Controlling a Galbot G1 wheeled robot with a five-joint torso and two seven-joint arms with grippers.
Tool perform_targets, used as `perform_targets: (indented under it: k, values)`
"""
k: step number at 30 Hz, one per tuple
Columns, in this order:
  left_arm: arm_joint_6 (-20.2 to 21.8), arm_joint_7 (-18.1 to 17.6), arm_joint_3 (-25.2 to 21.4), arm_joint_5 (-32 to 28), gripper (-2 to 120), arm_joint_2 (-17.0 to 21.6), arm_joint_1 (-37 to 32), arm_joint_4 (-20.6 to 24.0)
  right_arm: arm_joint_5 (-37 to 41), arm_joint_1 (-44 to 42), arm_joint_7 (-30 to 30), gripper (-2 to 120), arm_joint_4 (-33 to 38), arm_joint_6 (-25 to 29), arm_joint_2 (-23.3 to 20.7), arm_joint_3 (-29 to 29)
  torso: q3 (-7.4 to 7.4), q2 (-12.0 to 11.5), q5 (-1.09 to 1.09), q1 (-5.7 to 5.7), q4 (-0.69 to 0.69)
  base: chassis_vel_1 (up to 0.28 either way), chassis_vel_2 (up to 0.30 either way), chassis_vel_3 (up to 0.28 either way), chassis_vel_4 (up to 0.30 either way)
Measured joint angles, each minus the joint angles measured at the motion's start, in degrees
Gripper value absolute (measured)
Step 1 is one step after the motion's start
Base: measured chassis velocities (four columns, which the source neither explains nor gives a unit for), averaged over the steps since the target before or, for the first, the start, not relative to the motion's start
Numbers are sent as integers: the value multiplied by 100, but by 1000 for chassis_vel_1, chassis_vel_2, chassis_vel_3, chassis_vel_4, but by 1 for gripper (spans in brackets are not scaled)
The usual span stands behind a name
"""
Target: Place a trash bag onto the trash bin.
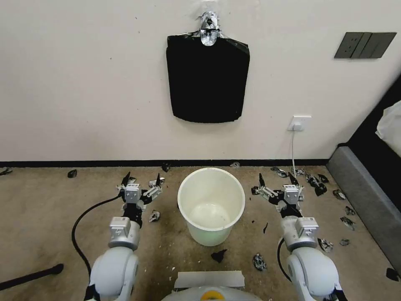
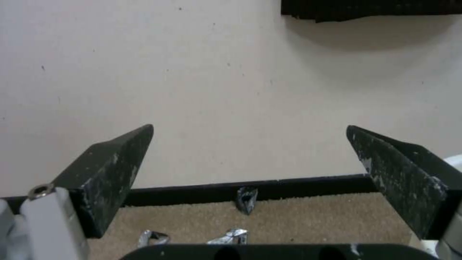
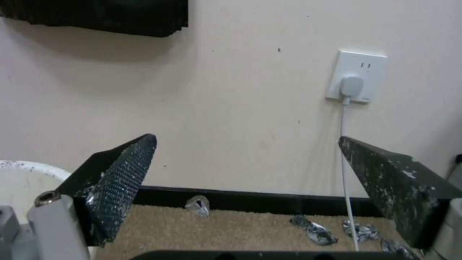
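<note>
Two grippers flank one round cream-white plastic trash bin [image 1: 211, 205], which stands upright on the tan carpet [image 1: 41, 209] with its mouth bare and nothing inside. Behind the bin rises a pale wall [image 1: 83, 83], and on it, straight above the bin, hangs a flat black bag pack [image 1: 207, 79] from a silvery taped top; its lower edge also shows in both wrist views. No loose, crinkled trash bag can be made out anywhere near the bin. Left of the bin, level with its rim and apart from it, the left gripper [image 1: 142, 180] hovers with fingers spread wide, grasping nothing. Right of the bin the right gripper [image 1: 276, 180] hovers likewise, released and empty. Farther right of the bin, a white wall socket [image 1: 299, 123] holds a plug. Small torn black scraps [image 1: 311, 180] litter the carpet around the bin.
</note>
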State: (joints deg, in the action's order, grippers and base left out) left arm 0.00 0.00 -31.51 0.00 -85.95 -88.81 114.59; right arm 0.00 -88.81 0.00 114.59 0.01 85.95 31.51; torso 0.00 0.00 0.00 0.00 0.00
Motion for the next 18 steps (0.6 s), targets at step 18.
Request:
perform_targets:
  k: [18]
  values:
    - [0, 0, 0, 0, 100, 0, 0, 0, 0, 0, 0, 100, 0, 0, 0, 0, 0, 0, 0, 0, 0, 0, 0, 0, 0]
